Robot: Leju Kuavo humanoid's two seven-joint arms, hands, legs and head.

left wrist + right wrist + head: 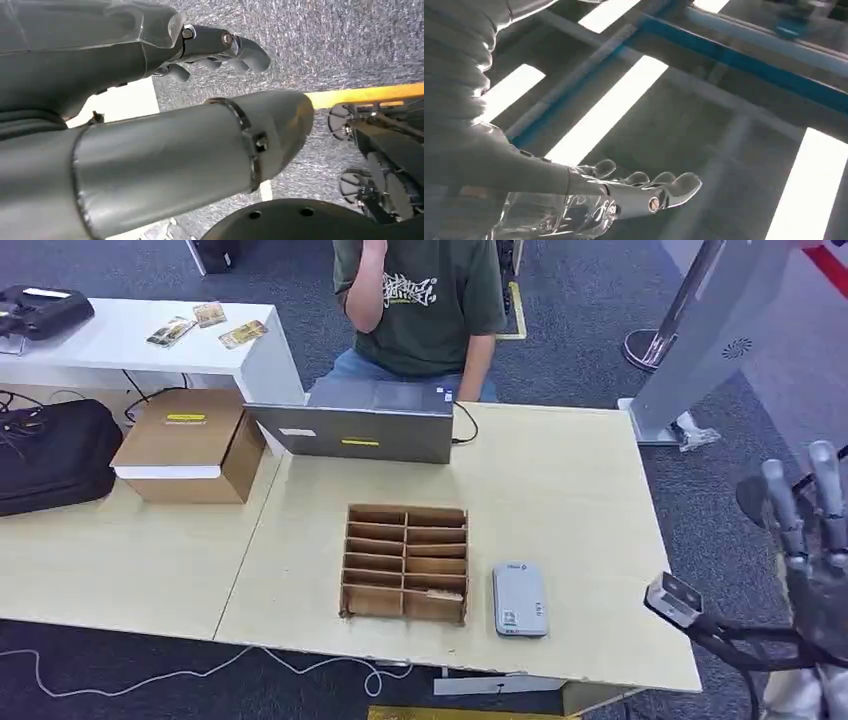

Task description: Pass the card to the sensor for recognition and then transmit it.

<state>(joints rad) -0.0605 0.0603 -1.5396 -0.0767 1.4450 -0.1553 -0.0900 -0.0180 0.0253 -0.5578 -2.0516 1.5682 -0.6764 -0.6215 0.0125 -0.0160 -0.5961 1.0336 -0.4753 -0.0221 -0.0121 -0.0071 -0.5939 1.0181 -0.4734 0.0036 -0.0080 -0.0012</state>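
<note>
1. The card, a thin tan piece, seems to lie in the wooden slotted organiser box, in a near compartment on the side closest to the right robot hand; it is too small to be certain.
2. The flat grey rectangular sensor pad lies just beside the box, between it and the right robot hand, with nothing on it.
3. The right robot hand is raised off the pale wooden desk edge, well apart from the card, fingers spread and upright, holding nothing.
4. The left robot hand hangs over grey carpet, fingers loosely apart and empty.
5. A person in a green shirt sits behind a grey laptop, across the desk.
6. Judgement: nothing is done yet; picking, scanning and handing over all remain.
</note>
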